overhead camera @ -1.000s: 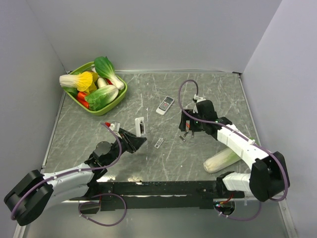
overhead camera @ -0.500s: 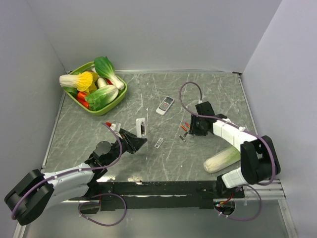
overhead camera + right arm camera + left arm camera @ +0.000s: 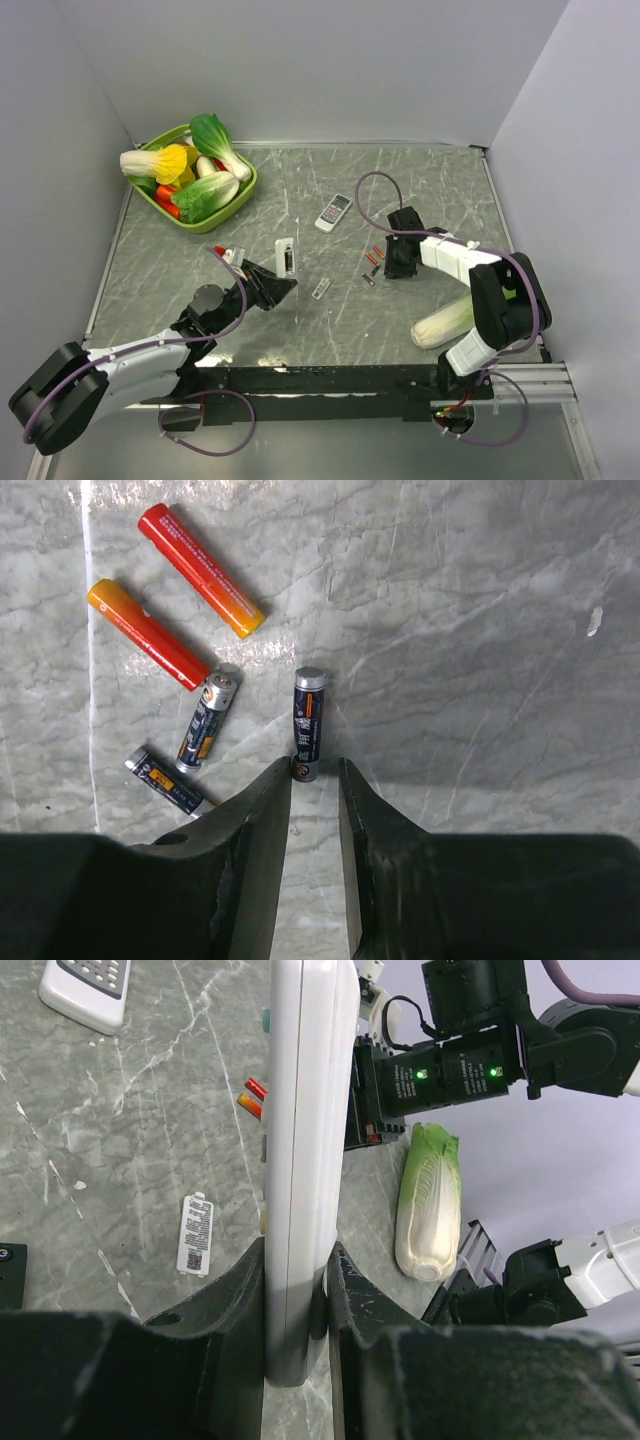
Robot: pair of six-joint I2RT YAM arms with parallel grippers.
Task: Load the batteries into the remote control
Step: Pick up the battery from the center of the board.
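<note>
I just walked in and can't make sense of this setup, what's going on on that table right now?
Two robot arms are working on getting batteries into a remote. The left end effector is shut on a white remote, holding it on edge. The right end effector is down on the table, its fingers either side of one end of a dark battery; whether it is clamped yet is unclear. Two orange-red batteries and two more dark ones lie loose beside it.

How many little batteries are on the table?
5. Two orange-red batteries lie side by side; two dark batteries sit just beside them; a third dark battery lies at the right gripper's fingertips. More may hide under the gripper.
</note>
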